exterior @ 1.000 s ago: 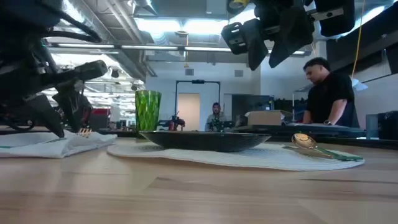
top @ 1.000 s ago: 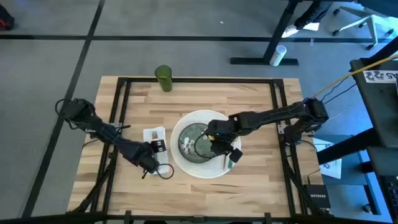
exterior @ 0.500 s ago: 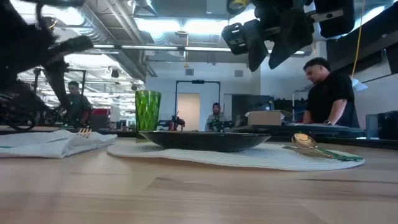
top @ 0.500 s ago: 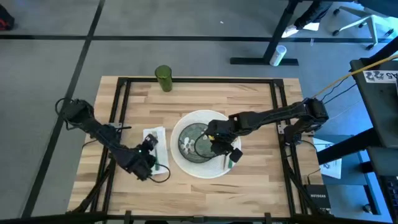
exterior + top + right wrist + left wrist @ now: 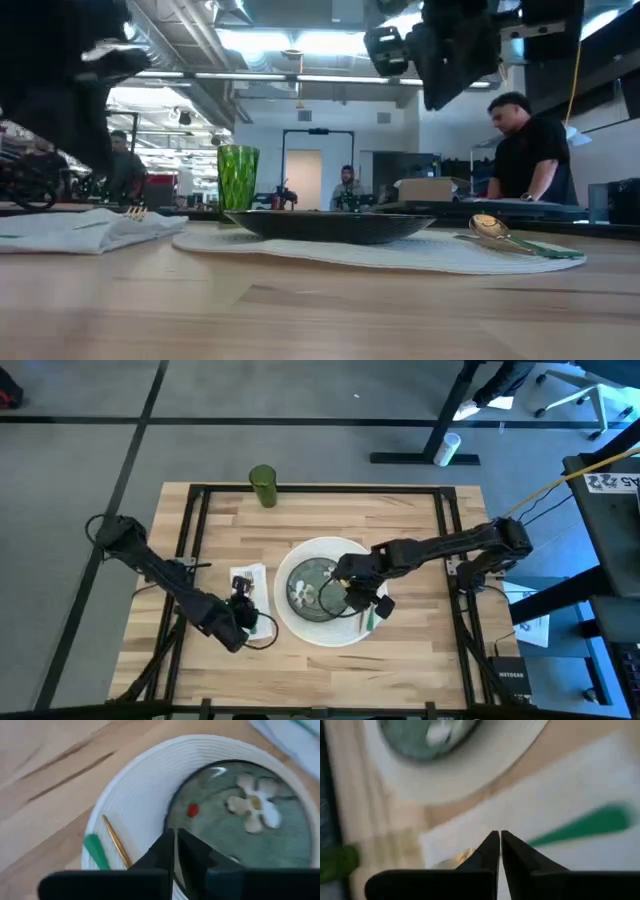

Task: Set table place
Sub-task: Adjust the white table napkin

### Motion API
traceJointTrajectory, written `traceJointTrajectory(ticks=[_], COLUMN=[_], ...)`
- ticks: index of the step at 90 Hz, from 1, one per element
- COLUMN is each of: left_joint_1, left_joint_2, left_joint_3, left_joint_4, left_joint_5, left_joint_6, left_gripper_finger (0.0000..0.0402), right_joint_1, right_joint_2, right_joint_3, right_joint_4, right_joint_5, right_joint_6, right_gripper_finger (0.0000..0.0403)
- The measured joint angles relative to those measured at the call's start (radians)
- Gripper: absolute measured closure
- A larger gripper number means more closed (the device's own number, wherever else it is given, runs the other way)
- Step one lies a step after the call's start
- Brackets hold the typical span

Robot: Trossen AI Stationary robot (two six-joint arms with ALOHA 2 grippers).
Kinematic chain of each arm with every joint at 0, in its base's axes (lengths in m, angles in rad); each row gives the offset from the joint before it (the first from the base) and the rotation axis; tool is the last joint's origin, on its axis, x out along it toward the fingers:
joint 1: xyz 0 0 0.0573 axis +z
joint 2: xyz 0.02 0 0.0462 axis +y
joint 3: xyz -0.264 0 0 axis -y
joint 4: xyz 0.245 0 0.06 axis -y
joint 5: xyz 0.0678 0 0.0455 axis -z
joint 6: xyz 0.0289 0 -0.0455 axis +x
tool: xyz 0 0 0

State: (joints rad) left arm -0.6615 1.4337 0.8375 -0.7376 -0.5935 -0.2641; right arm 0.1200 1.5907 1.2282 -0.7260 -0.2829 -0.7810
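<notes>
left tool [image 5: 243, 622] hovering over napkin [image 5: 247, 582], fingers together | right tool [image 5: 362, 595] pressed together, hanging above plate [image 5: 322, 592] | spoon [image 5: 492, 229] looking light, stiff; grip mid-handle | surface [image 5: 400, 530]

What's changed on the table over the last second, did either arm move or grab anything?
The left pincer barely moved, still hovering over the napkin, shut and empty; the fork stays on the napkin. The right pincer, shut and empty, shifted only slightly above the white placemat. The bowl, spoon and green glass stayed put.
</notes>
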Motion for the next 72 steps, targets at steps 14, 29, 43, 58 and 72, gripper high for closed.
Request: traceJointTrajectory(ticks=[14, 29, 43, 58, 72], left_joint_1=[0.03, 0.061, 0.088, 0.126, 0.147], left_joint_2=[-0.072, -0.119, -0.121, -0.118, -0.112], left_joint_3=[-0.005, -0.048, -0.064, -0.066, -0.067], left_joint_4=[0.133, 0.228, 0.217, 0.154, 0.237], left_joint_5=[0.127, 0.154, 0.116, 0.089, 0.095], left_joint_6=[0.039, 0.056, 0.085, 0.005, 0.0], left_gripper_finger=[0.0402, 0.0402, 0.0401, 0.0401, 0.0401], right_joint_1=[0.0, 0.0, 0.0, 0.0, 0.0], right_joint_2=[-0.096, -0.222, -0.361, -0.514, -0.613], right_joint_3=[0.0, -0.023, -0.129, -0.279, -0.397], right_joint_4=[-0.007, 0.003, 0.077, 0.237, 0.361], right_joint_5=[0.056, 0.123, 0.161, 0.162, 0.164], right_joint_6=[-0.013, -0.013, 0.016, 0.067, 0.092], right_gripper_finger=[0.0402, 0.0402, 0.0403, 0.0403, 0.0403])
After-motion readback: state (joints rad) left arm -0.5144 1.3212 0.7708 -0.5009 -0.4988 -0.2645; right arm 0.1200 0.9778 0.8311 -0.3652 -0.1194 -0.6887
